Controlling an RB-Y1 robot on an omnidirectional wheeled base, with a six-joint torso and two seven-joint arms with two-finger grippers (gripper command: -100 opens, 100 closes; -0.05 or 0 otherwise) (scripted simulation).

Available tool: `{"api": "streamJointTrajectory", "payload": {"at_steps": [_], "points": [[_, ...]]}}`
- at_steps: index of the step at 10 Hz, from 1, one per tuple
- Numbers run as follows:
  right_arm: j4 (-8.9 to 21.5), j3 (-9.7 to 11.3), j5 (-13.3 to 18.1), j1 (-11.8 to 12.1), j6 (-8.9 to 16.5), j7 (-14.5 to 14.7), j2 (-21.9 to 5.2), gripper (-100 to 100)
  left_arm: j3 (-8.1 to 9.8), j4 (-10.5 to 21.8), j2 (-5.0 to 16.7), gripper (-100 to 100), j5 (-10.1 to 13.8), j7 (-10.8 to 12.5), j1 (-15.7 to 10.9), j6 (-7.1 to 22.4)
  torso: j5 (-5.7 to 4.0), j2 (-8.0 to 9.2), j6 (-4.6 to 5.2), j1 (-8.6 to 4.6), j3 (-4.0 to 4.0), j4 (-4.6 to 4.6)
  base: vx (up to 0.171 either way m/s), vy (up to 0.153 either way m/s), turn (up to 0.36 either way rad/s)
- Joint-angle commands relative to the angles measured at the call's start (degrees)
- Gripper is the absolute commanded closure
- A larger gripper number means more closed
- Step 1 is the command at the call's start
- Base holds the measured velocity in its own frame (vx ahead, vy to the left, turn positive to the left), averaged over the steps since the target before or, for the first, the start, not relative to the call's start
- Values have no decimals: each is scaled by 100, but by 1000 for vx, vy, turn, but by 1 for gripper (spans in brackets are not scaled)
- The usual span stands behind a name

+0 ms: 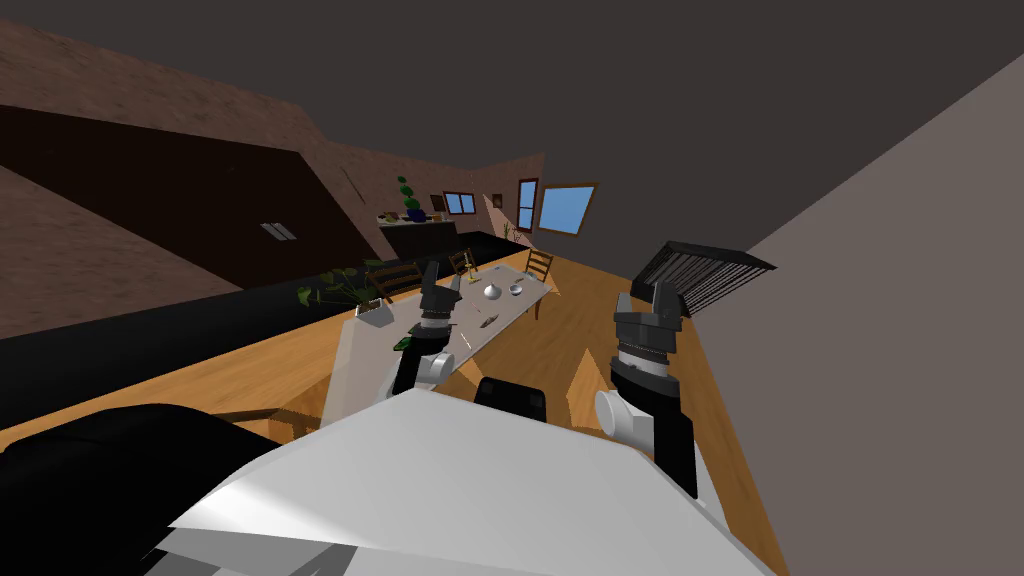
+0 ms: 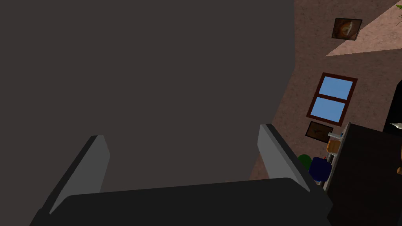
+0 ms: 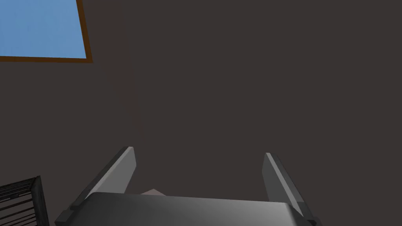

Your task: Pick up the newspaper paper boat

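Note:
A long white table (image 1: 352, 372) stretches ahead of me over a wooden floor. On its middle lies a small grey-brown thing (image 1: 487, 321), too small to tell whether it is the paper boat. My left gripper (image 1: 441, 281) is raised above the table's near half, short of that thing. Its fingers (image 2: 101, 157) stand open with nothing between them. My right gripper (image 1: 648, 297) is held up over the floor to the right of the table. It is open and empty as well (image 3: 199, 151).
A silver round vase (image 1: 490, 291) and a bowl (image 1: 515, 290) stand further along the table. A potted plant (image 1: 347, 287) stands at its left edge. Wooden chairs (image 1: 538, 265) surround it and a black part of my own body is close in front. A dark slatted crate stands by the right wall.

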Motion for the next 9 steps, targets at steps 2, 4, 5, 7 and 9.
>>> {"api": "streamJointTrajectory", "payload": {"at_steps": [2, 4, 5, 7, 9], "points": [[0, 0, 0, -1, 0, 0, 0, 0, 52, 66, 283, -100, 10, 94, -41, 80, 1, 11, 0, 7, 6, 2, -52, 45, -33], [0, -1, 0, -1, 0, 0, -1, 0, 102, 162, 544, -100, 4, 226, -84, 178, 9, 38, 0, 40, 21, 8, -143, 118, -55], [0, -1, 0, -2, 0, 0, -1, 0, 120, 229, 666, -100, -8, 306, -108, 232, 11, 58, 0, 51, 33, 12, -188, 110, -88], [1, 0, 0, -2, 1, 0, 0, 0, 135, 418, 897, -100, -63, 479, -158, 343, 8, 76, 1, 33, 44, 17, -204, 80, -87], [1, 0, 0, -3, 1, 0, -1, 0, 124, 698, 1109, -100, -162, 650, -210, 461, 9, 78, 1, 38, 46, 18, -211, 111, -113]]}}
